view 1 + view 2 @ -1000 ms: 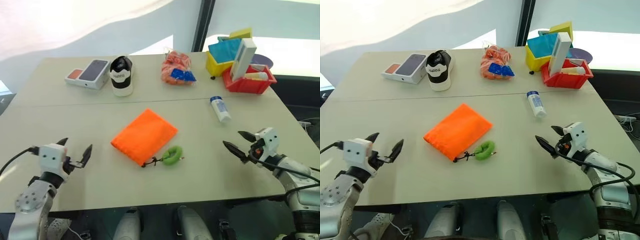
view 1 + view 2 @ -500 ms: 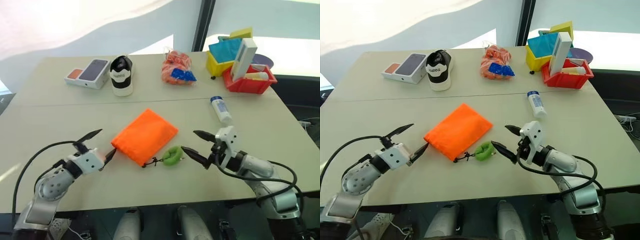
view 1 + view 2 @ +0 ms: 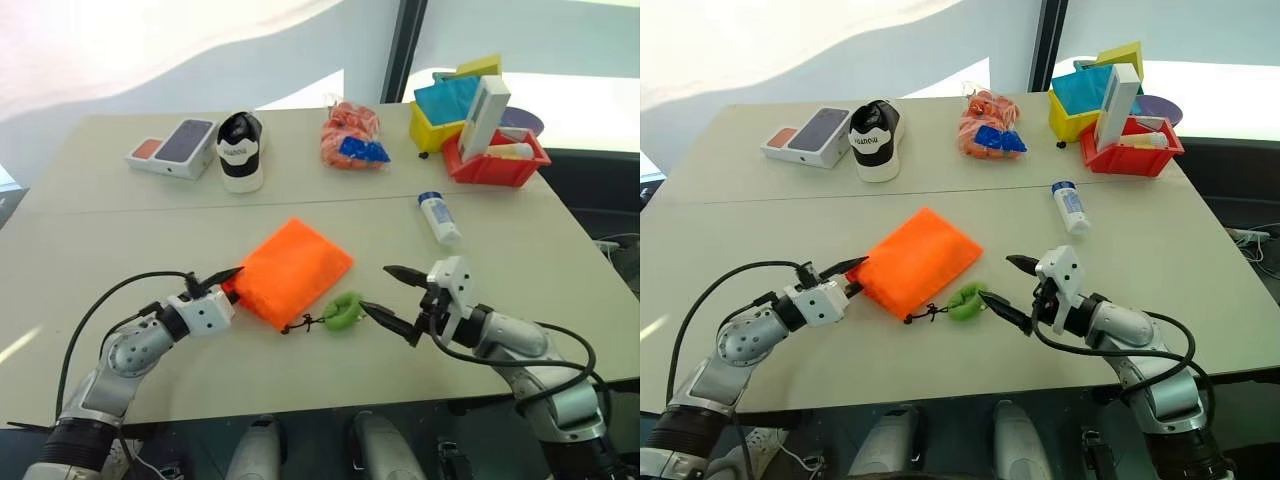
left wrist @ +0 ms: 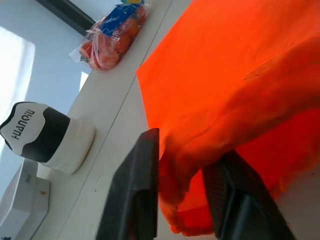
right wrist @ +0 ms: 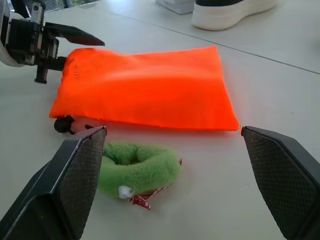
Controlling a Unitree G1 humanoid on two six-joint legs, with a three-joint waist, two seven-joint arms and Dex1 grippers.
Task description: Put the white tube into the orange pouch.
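**At the pouch's corner: bag gripped, tube not yet fetched**

Near the middle of the table [image 3: 120,250], the orange pouch [image 3: 293,268] lies flat, its dark cord running to a green ring [image 3: 344,310] towards the front edge. The left gripper [image 3: 222,284] is at the pouch's corner nearest the table's left edge. In the left wrist view its two black fingers [image 4: 137,195] sit close together with a fold of orange cloth bunched between them, so I judge them clamped on the pouch. The right gripper [image 3: 393,297] hangs just beside the green ring with its jaws wide apart and nothing between them.

The white tube [image 3: 439,218] with the blue cap lies by itself towards the back right of the table, in front of the red bin [image 3: 497,163] and well apart from both grippers and from the pouch.

By my reading, the task is at its start. One side of the pouch is secured, but its mouth is not open and the tube has not been touched. Opening the pouch, picking up the tube and slipping it inside are all left to do.
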